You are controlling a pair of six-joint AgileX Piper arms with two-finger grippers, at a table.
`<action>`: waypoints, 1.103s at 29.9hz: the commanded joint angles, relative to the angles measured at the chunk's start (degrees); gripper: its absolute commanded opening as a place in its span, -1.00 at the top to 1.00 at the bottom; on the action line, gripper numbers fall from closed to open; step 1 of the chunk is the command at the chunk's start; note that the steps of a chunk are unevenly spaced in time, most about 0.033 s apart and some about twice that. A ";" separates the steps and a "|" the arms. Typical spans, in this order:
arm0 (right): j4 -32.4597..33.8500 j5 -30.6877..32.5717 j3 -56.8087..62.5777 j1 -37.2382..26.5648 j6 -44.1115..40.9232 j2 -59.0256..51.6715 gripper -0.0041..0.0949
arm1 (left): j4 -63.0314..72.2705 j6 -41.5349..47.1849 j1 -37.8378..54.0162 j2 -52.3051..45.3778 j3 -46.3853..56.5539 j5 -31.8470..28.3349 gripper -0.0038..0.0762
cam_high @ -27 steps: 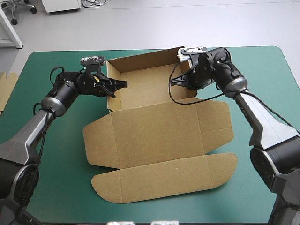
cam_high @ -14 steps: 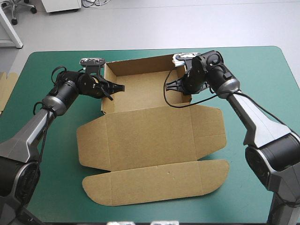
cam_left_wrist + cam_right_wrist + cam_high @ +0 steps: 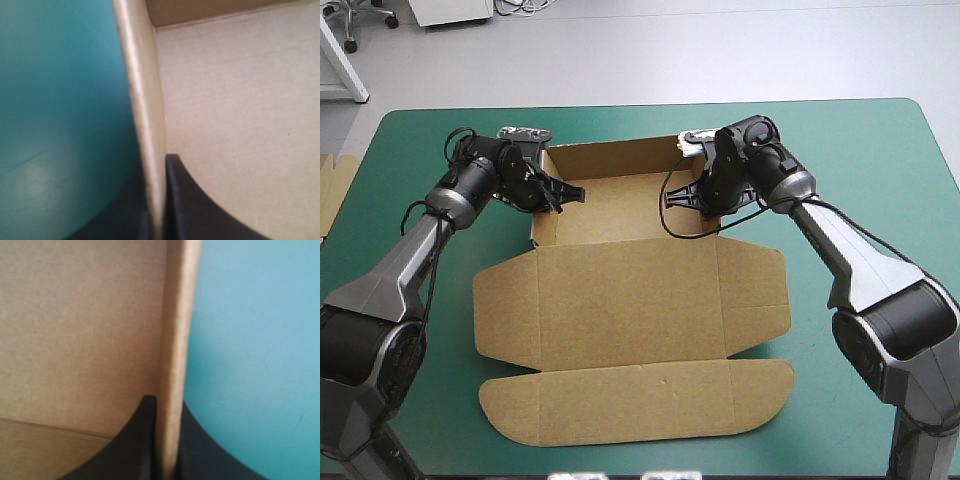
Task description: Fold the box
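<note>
Box (image 3: 630, 300) brown: tray walls raised, lid lying flat.

the left arm (image 3: 385, 285) and the right arm (image 3: 860, 255) are long, smooth and grey, with round black joints. their black fingers (image 3: 195, 205) curve like fins.

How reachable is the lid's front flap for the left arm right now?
Probably not yet: the left gripper is shut on the left wall of the box and must let go first. The front flap itself lies flat, uncovered.
</note>
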State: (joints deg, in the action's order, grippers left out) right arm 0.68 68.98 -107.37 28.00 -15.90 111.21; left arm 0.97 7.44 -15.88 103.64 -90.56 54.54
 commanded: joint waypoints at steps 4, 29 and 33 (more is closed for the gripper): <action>0.21 -1.58 -1.75 0.55 2.12 -3.27 0.91 | 1.01 -1.51 -0.70 -1.76 -2.10 -0.21 0.93; -0.68 -0.37 -1.75 0.45 2.18 0.79 0.92 | 1.22 -1.65 -0.70 1.37 -2.10 -2.04 0.93; -0.37 0.01 -1.75 0.45 2.31 1.23 0.92 | 1.42 -1.65 -0.70 1.37 -2.10 -3.22 0.93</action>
State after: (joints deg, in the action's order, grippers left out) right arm 1.13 70.01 -107.31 28.23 -15.96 115.26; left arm 1.33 7.43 -16.06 107.90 -90.87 54.63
